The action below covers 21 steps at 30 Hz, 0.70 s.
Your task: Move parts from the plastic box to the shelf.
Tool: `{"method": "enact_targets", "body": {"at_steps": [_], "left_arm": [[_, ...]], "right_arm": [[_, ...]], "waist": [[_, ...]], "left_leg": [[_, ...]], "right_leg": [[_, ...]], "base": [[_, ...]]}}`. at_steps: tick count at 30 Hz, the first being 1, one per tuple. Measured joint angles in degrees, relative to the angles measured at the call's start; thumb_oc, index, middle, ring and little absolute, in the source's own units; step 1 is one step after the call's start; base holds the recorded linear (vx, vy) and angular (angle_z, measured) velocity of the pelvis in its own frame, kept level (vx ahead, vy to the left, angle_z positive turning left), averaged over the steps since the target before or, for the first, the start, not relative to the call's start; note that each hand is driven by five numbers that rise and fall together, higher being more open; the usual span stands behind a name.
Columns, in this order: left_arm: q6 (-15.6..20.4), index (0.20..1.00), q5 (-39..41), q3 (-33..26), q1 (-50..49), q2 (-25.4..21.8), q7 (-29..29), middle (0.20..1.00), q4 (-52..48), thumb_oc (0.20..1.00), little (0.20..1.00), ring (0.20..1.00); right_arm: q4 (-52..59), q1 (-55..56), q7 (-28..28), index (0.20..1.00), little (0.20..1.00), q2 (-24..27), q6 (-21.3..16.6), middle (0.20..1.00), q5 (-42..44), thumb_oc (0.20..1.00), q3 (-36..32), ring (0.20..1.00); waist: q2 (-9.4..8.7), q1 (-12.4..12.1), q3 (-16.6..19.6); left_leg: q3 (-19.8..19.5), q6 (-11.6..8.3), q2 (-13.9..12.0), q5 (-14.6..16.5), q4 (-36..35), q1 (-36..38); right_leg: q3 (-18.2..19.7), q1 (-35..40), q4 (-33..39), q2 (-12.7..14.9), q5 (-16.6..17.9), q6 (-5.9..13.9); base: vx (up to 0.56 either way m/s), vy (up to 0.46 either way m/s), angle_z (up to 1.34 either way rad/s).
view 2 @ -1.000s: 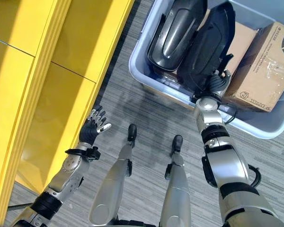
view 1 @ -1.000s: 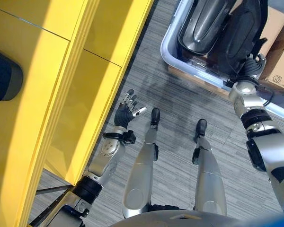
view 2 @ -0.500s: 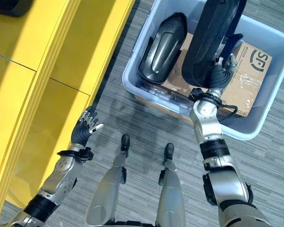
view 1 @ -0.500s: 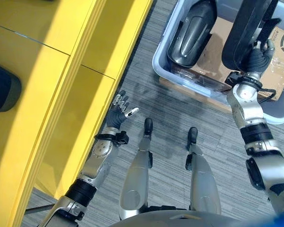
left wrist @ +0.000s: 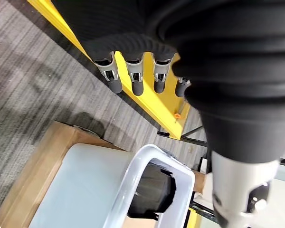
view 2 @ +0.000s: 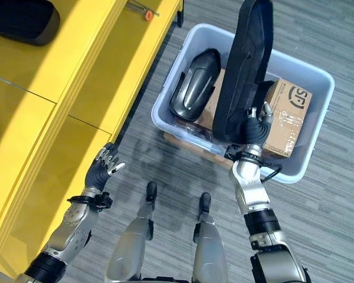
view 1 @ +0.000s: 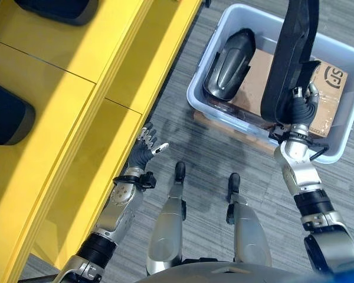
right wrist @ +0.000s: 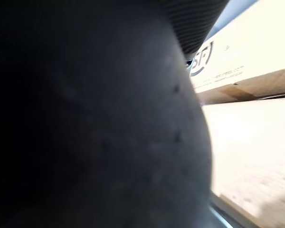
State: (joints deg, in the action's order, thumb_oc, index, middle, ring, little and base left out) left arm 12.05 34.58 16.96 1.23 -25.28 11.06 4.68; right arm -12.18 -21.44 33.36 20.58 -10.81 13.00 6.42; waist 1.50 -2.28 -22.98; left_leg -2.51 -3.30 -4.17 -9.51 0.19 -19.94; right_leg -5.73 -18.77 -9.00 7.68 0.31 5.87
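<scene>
My right hand is curled round the lower end of a long black part, holding it upright above the near side of the plastic box on the grey floor. From the head camera most of the part is visible, standing tall over the box. My right wrist camera is pressed close against its dark surface, with the printed side of a cardboard box beyond it. That cardboard box sits in the plastic box's right half, just behind my hand. A second black part lies tilted in the left half of the plastic box. The yellow shelf runs along my left, well apart from the lifted part, with dark parts already lying on it. My left hand hangs beside the shelf's front edge, fingers straight and spread, holding nothing. My left wrist camera looks past those fingers to the shelf edge and the plastic box's rim.
</scene>
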Motion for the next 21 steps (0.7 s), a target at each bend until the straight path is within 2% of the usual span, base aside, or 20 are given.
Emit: {"method": "enact_targets", "body": {"at_steps": [5, 9, 13, 15, 17, 19, 20, 21], "left_arm": [[-0.4, 1.0, -0.4, -1.0, -2.6, -0.2, -1.2, 1.0, 0.1, 1.0, 1.0, 1.0], [-0.5, 1.0, -0.4, -2.6, -4.8, -0.3, -1.6, 1.0, 0.1, 1.0, 1.0, 1.0], [-0.6, 1.0, -0.5, -4.2, -6.7, 0.2, -2.4, 1.0, 0.2, 1.0, 1.0, 1.0], [-0.6, 1.0, -0.5, -5.1, -7.8, 0.9, -2.4, 1.0, 0.4, 1.0, 1.0, 1.0], [-0.7, 1.0, -0.5, -5.1, -8.9, 0.7, -2.5, 1.0, 2.0, 1.0, 1.0, 1.0], [-0.8, 1.0, -0.5, -5.0, -9.1, 1.5, -2.6, 1.0, 3.8, 1.0, 1.0, 1.0], [-1.2, 1.0, -0.5, -4.8, -8.8, 2.5, -2.8, 1.0, 5.2, 1.0, 1.0, 1.0], [-1.6, 1.0, -0.5, -4.6, -8.6, 3.0, -3.3, 1.0, 6.0, 1.0, 1.0, 1.0]], "right_arm": [[-0.1, 1.7, -3.4, 0.2, 0.2, 0.1, 0.0, 0.2, -2.1, 0.2, 1.2, 0.2], [-0.1, 2.0, -5.2, 0.2, 0.2, 0.3, 0.1, 0.2, -3.2, 0.2, 3.0, 0.2], [-0.1, 2.0, -7.0, 0.2, 0.2, 0.6, 0.1, 0.2, -3.1, 0.2, 3.6, 0.2], [-0.2, 2.2, -7.5, 0.2, 0.2, 0.6, 0.1, 0.2, -3.1, 0.2, 3.6, 0.2], [-0.2, 2.1, -8.0, 0.2, 0.2, 0.7, 0.0, 0.2, -3.1, 0.2, 3.6, 0.2], [-0.2, 2.3, -8.0, 0.2, 0.2, 1.0, 0.0, 0.2, -3.2, 0.2, 3.5, 0.2], [-0.2, 2.6, -8.0, 0.2, 0.2, 1.7, 0.0, 0.2, -3.2, 0.2, 3.5, 0.2], [-0.2, 3.2, -8.0, 0.2, 0.2, 2.5, 0.0, 0.2, -3.2, 0.2, 3.5, 0.2]], "waist": [[-1.21, 0.3, 1.1], [-2.53, -0.1, 2.3], [-2.66, -1.1, 2.5], [-2.7, -1.6, 2.6], [-3.04, -2.3, 3.0], [-3.18, -2.9, 3.2], [-2.95, -3.1, 3.4], [-2.71, -2.7, 3.6]], "left_leg": [[-1.4, -0.63, -1.3, 0.7, 0.6, 1.7], [-2.7, -1.1, -2.7, 0.9, 1.1, 3.3], [-5.0, -1.66, -5.1, 0.5, 1.4, 3.9], [-5.7, -1.04, -7.5, 0.0, -0.5, 5.3], [-4.0, 1.24, -9.7, 3.8, -1.8, 5.1], [-1.8, 3.08, -10.9, 9.5, -2.2, 4.7], [2.3, 2.73, -11.7, 10.8, -1.7, 4.2], [5.5, 1.83, -12.2, 10.2, -0.7, 3.2]], "right_leg": [[-1.0, 1.2, -3.0, -1.1, -1.8, -0.92], [-2.2, 1.4, -8.0, -1.8, -5.3, -2.6], [-5.8, 1.7, -13.2, -4.3, -8.2, -5.05], [-7.9, 3.1, -13.0, -5.6, -9.3, -6.69], [-10.4, 3.0, -14.4, -6.7, -10.7, -9.05], [-12.7, 3.5, -13.9, -6.8, -10.9, -10.3], [-14.9, 4.1, -13.4, -6.0, -10.4, -11.83], [-16.4, 4.5, -13.0, -5.4, -10.4, -12.15]], "base": [[-0.05, -0.132, 0.09], [-0.04, -0.143, 0.13], [-0.09, -0.222, 0.28], [-0.06, -0.104, 0.44], [-0.07, -0.087, 0.57], [-0.04, -0.04, 0.57], [-0.04, -0.031, 0.71], [-0.03, -0.019, 0.95]]}}
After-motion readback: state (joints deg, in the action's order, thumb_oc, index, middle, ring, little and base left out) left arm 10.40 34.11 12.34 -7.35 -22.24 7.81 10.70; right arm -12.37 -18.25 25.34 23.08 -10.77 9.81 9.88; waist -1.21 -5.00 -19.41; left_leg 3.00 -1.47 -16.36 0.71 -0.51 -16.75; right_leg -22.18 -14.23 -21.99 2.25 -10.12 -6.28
